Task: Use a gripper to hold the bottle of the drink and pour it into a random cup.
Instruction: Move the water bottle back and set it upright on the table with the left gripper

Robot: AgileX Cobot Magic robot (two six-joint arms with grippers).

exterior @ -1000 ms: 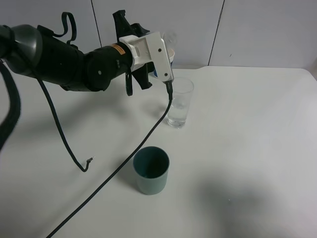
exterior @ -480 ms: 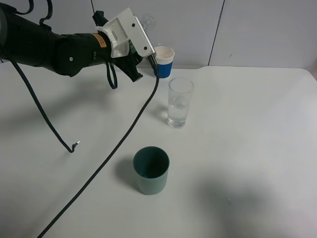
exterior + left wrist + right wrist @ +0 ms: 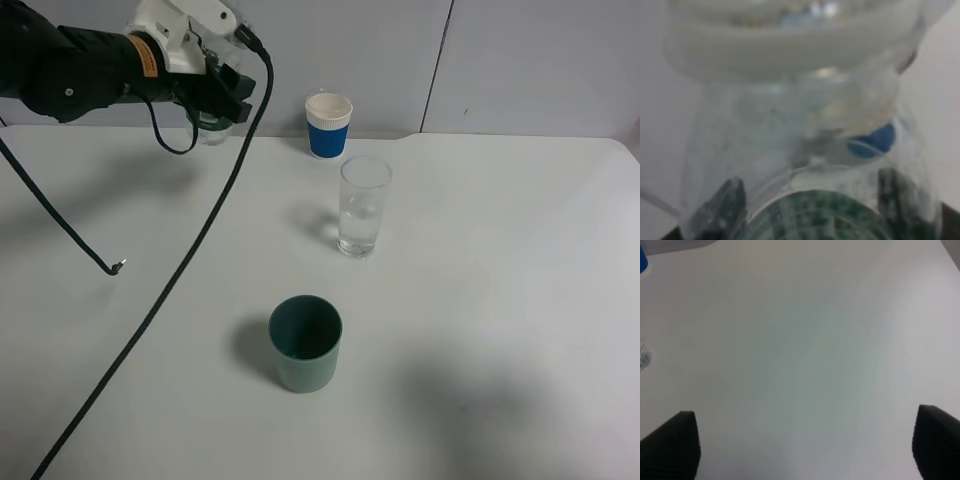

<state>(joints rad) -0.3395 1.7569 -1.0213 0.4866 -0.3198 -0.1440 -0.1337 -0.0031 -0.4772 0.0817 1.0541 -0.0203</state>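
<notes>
While the left end effector (image 3: 218,105) is clamped on the bottle (image 3: 210,128), it hangs over the far left part of the white table (image 3: 500,300), well apart from all three cups. The bottle is small and clear with a dark green label, and it looks roughly upright. Its base is clear of the table. In the left wrist view the bottle (image 3: 800,125) fills the picture, blurred, with dark fingers (image 3: 722,205) pressed on either side of its label.

The glass (image 3: 363,205) stands upright near the middle of the table, with clear liquid in its lower part. A blue cup (image 3: 329,125) with a white rim stands just behind it. A teal cup (image 3: 305,343) stands nearer the camera, apart from both. A black cable (image 3: 172,283) trails from the arm across the table.

The right end effector (image 3: 805,440) has its two black fingertips wide apart over bare table and holds nothing.

Judging by the liquid in the glass and the upright bottle held away from it, the pouring looks done, and the step in hand is putting the bottle down. The next move would call for lowering it straight until the base rests flat, then parting the fingers without tipping it. If more is to be poured, the bottle must first be carried over the rim of the glass.
</notes>
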